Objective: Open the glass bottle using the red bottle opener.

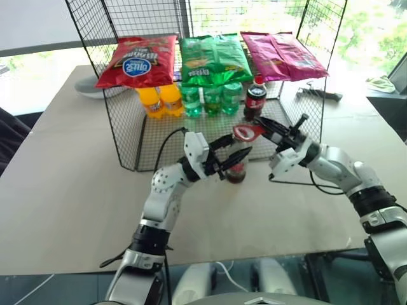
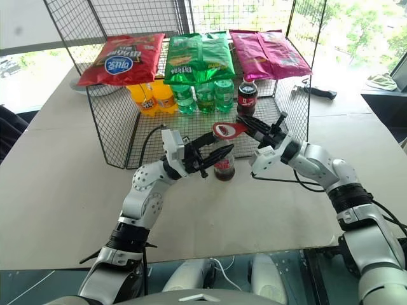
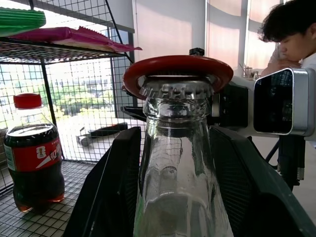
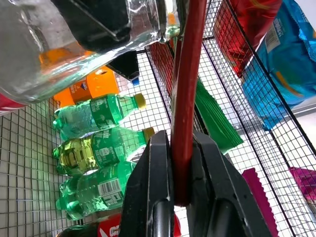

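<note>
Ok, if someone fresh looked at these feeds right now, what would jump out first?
Front and centre, the left gripper holds the glass bottle upright over the table, while the right gripper clamps the red bottle opener, its ring sitting on the bottle's cap. Behind them stands a wire rack with red, green and pink snack bags on top and orange, green and cola bottles underneath.

Both arms reach inward; left gripper (image 1: 230, 157) clamped around glass bottle (image 1: 236, 166), right gripper (image 1: 266, 126) pinching red bottle opener (image 1: 247, 131).
</note>
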You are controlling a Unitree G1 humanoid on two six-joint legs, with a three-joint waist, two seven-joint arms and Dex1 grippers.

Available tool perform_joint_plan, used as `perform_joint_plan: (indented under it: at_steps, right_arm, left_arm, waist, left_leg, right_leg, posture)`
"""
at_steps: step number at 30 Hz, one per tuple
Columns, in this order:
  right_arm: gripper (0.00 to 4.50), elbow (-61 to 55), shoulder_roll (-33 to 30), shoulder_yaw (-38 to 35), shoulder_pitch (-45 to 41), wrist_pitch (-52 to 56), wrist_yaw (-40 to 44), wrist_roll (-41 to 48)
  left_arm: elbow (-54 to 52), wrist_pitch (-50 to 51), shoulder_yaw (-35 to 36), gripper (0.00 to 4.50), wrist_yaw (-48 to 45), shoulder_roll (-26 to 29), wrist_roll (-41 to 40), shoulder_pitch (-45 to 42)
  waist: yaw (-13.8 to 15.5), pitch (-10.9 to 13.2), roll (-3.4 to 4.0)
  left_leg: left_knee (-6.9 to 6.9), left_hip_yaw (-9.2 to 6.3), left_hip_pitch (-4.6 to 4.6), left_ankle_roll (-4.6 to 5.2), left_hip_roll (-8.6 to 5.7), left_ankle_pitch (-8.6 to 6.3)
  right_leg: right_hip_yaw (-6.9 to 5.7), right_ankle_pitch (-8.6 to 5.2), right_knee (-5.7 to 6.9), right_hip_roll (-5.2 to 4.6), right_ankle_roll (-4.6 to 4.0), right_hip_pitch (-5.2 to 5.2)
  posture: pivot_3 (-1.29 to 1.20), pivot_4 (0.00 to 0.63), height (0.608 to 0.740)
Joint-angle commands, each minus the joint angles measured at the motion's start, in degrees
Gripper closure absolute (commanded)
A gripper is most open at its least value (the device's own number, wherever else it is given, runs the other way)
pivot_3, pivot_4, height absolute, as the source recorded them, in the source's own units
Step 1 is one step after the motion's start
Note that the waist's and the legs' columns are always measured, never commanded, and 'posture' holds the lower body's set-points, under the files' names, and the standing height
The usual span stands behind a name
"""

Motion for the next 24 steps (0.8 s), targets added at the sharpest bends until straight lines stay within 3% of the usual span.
perform_joint_plan:
  at_steps: [1, 24]
  right_arm:
    - [4.50, 0.49, -1.57, 0.73, -2.33, -0.92, 0.76, -1.42]
    - [4.50, -7.43, -1.68, -3.74, -3.48, -0.03, -0.68, 1.61]
  left_arm:
    - [1.21, 0.19, -0.96, 2.37, 0.30, -0.22, 1.37, -0.05]
    - [1.19, 0.27, -1.19, 2.37, 0.56, -0.25, 1.29, 0.57]
  waist:
    - [0.02, 0.00, -0.01]
    - [0.10, 0.02, -0.01]
  left_leg:
    - [0.00, 0.00, 0.00, 0.00, 0.00, 0.00]
    - [-0.34, 0.00, -0.04, -0.01, 0.02, 0.00]
  right_leg:
    - [-0.01, 0.00, -0.01, 0.00, 0.00, 0.00]
    - [0.00, 0.00, -0.32, -0.02, 0.00, -0.06]
  posture:
    - [0.00, 0.150, 0.740]
    - [0.00, 0.150, 0.740]
